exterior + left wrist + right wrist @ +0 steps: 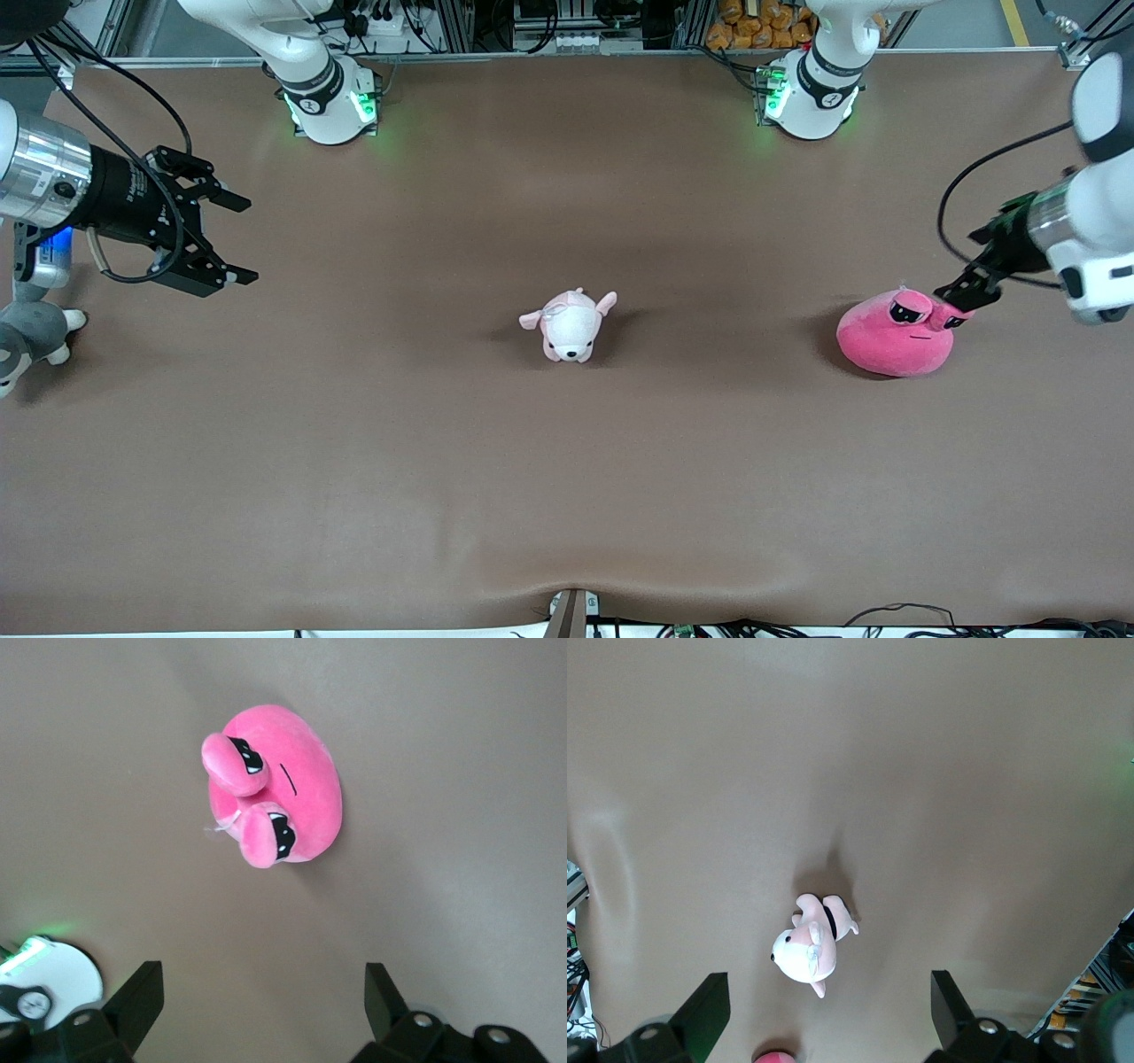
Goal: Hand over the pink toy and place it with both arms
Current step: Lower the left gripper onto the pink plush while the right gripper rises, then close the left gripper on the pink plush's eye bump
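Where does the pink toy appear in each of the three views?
Front view: the pink toy sits on the table toward the left arm's end, just under the left tool.
Left wrist view: it fills the upper middle, eye stalks pointing left.
Right wrist view: only a sliver at the bottom edge.
Shared landmark: the puppy plush, absent from the left wrist view.

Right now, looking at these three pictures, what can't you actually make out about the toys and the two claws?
- Grey-and-white plush animal, front view: cut off by the picture edge, and the right arm hides part of it.
- Left claw, front view: it is over the pink toy, but contact cannot be judged; the left wrist view shows open fingers apart from it.
- Pink toy's underside: hidden against the table.
- Right claw: open, waiting.
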### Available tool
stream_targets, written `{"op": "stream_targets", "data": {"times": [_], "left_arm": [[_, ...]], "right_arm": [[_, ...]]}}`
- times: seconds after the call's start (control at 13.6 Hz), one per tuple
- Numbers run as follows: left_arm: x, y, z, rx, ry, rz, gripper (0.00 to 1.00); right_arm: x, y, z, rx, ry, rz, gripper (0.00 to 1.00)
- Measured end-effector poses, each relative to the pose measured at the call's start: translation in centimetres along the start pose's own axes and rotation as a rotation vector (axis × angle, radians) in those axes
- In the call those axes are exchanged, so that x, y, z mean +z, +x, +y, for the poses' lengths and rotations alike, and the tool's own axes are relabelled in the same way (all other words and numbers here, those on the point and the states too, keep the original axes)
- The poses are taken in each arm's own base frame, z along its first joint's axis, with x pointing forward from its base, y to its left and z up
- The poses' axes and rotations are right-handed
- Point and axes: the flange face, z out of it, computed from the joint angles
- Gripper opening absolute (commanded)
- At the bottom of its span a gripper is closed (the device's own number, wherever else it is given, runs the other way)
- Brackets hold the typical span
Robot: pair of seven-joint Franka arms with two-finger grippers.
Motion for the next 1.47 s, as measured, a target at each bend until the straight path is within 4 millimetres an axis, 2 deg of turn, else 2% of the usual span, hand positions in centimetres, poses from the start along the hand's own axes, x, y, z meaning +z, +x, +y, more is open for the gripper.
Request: {"op": "stream_targets", "data": {"times": [0.15, 0.44, 0.59, 0.88, 1.1, 1.33, 1.47], "left_arm": [[2.6, 0.2, 0.6, -0.058, -0.004, 0.0, 1.0], [7.2, 1.3, 0.3, -0.249, -0.012, -0.003, 1.0], [8.3, 2.7, -0.6, -0.303, -0.02, -0.006, 1.0], [8.7, 7.8, -3.8, -0.431, -0.061, -0.071, 1.0], [9.6, 9.5, -5.4, -0.479, -0.057, -0.104, 1.0], [11.6, 11.7, -7.2, -0.548, -0.086, -0.138, 1.0], [12.9, 12.4, -8.0, -0.568, -0.099, -0.143, 1.0]], "right_arm": [[0.0, 0.0, 0.0, 0.0, 0.0, 0.0, 1.0], [0.0, 0.0, 0.0, 0.001, -0.002, 0.0, 1.0], [0.0, 0.1, 0.0, 0.002, -0.003, 0.0, 1.0], [0.0, 0.1, 0.0, 0.002, -0.003, 0.0, 1.0], [0.0, 0.1, 0.1, 0.002, -0.006, 0.0, 1.0], [0.1, 0.2, 0.1, 0.003, -0.009, -0.001, 1.0], [0.1, 0.2, 0.1, 0.004, -0.011, -0.001, 1.0]]}}
